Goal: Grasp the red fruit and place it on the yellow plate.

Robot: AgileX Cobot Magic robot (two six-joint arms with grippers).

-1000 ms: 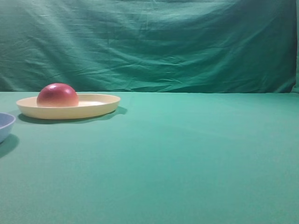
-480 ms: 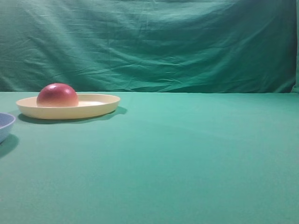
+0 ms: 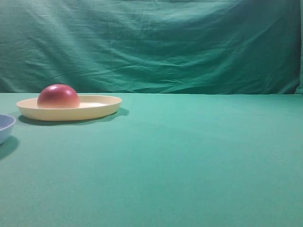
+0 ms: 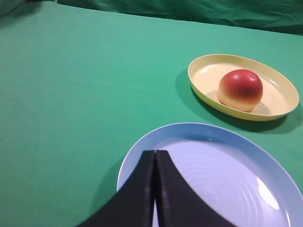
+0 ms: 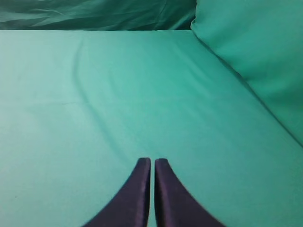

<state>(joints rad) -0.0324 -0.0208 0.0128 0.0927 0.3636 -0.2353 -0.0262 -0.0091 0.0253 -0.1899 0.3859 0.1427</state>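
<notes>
The red fruit (image 3: 58, 96) sits dome-up on the left part of the yellow plate (image 3: 97, 108), far left on the green table. In the left wrist view the red fruit (image 4: 240, 89) rests inside the yellow plate (image 4: 279, 90) at the upper right. My left gripper (image 4: 155, 152) is shut and empty, hanging over the light blue dish, well short of the plate. My right gripper (image 5: 152, 161) is shut with nothing in it, above bare green cloth. Neither gripper shows in the exterior view.
A light blue dish (image 4: 246, 156) lies under the left gripper, its rim (image 3: 5, 124) at the exterior view's left edge. A green cloth backdrop (image 3: 151, 47) hangs behind the table. A cloth fold rises at the right (image 5: 255, 47).
</notes>
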